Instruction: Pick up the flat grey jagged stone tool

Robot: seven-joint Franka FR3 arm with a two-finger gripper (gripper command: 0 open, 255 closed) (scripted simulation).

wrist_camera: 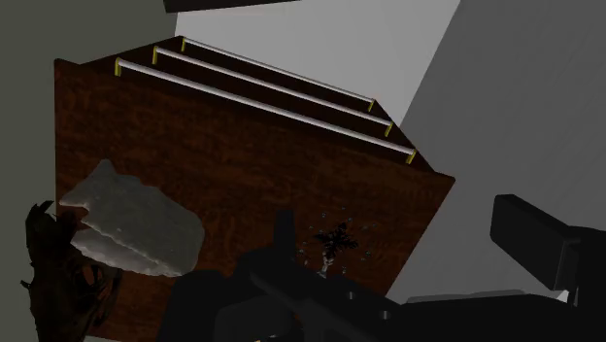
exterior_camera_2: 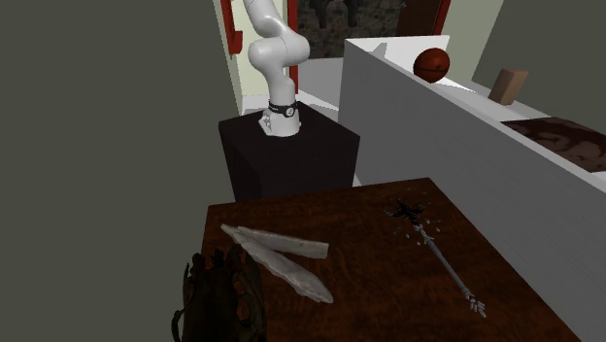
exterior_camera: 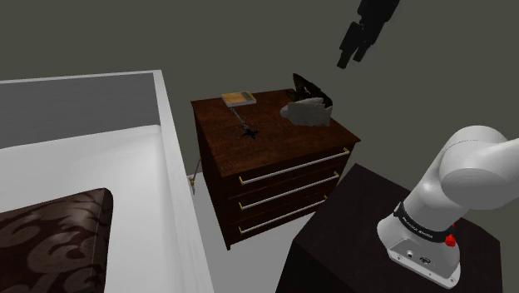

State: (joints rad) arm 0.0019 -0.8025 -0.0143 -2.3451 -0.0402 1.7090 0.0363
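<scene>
Grey and rough-edged, the flat stone tool (exterior_camera: 306, 111) lies on the dark wooden three-drawer dresser (exterior_camera: 220, 125). It sits near the corner of the top at the shoulder view's right, just in front of a dark brown glove (exterior_camera: 314, 86) (whether the two touch is hard to tell). A small spiked wand (exterior_camera: 248, 129) lies well apart from it, mid-top. The black gripper (exterior_camera: 351, 57) hangs high over the dresser, its fingers apart and clasping nothing.

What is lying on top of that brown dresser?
A pale jagged stone, a dark glove beside it, a thin spiked stick and a small tan book. Whatever lies under the glove is covered.
</scene>
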